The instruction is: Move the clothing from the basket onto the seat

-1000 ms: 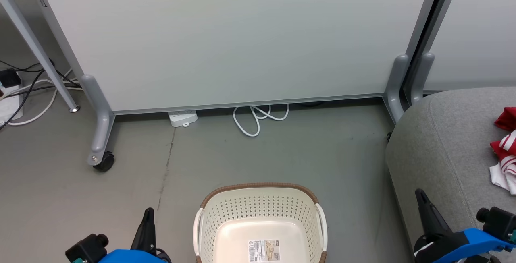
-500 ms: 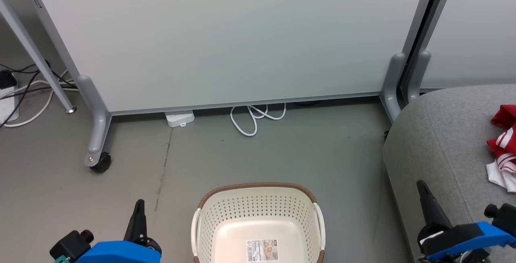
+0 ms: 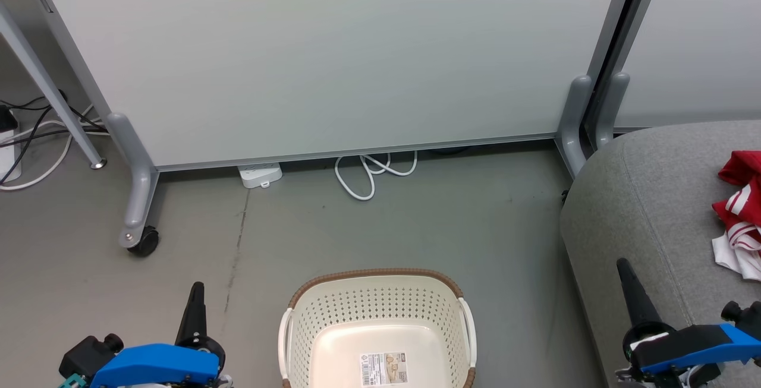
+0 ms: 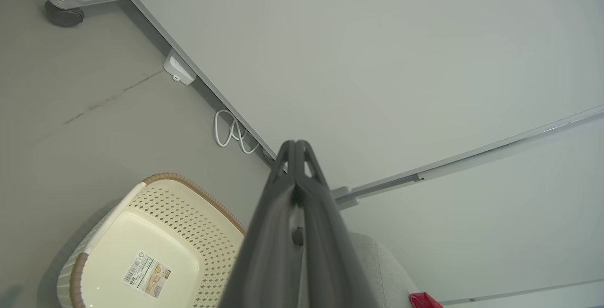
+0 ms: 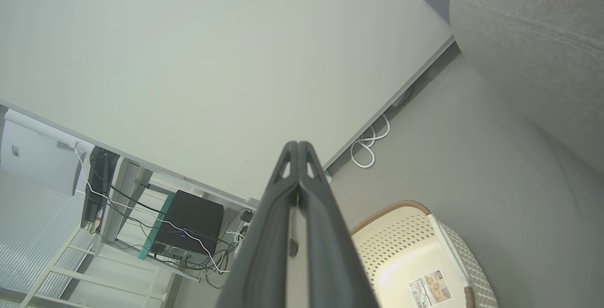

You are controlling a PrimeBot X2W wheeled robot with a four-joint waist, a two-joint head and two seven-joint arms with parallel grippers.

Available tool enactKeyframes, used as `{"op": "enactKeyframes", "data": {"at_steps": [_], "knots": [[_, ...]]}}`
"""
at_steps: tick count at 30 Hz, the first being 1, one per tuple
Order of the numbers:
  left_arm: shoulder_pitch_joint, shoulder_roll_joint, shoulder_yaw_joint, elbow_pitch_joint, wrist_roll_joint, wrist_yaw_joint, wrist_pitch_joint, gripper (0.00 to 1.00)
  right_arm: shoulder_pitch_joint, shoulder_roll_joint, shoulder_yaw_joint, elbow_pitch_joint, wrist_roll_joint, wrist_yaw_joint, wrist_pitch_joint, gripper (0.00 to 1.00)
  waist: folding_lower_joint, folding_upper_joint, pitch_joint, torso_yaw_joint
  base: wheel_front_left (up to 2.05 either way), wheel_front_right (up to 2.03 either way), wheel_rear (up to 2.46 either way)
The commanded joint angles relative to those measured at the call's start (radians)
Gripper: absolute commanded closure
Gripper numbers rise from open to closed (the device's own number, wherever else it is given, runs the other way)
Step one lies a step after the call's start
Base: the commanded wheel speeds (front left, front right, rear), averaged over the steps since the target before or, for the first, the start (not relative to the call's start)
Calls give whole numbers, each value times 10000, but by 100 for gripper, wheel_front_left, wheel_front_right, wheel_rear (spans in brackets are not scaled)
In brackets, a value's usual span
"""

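Grey floor [image 3: 416, 227] lies open ahead of 2 tightly closed grippers: basket [image 3: 374, 273] right of the left gripper [image 3: 197, 288], rounded edge of the seat [image 3: 642, 198] beside the right gripper [image 3: 622, 264], clothing [image 3: 737, 210] farther right.

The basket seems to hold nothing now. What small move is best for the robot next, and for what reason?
Probably none toward the basket: I would bring the left gripper and right gripper to rest. Their fingers are shut on nothing, the basket's bottom is bare but for a label, and red clothing lies on the seat.
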Motion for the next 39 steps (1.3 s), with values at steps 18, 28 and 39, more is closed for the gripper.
{"op": "enactKeyframes", "data": {"at_steps": [18, 28, 39], "knots": [[-439, -36, 516, -482, -1902, -21, 600, 100, -452, -96, -26, 72, 2321, 2, 141, 100, 0, 0, 34, -153, 0, 0, 0], [-494, -61, 694, -616, -2673, -24, 831, 100, -543, -104, -28, 125, 3244, 3, 194, 100, 0, 0, 50, -228, 0, 0, 0], [-554, -88, 888, -760, -3437, -27, 1066, 100, -642, -111, -32, 185, 4177, 3, 244, 100, 0, 0, 68, -311, 0, 0, 0]]}}
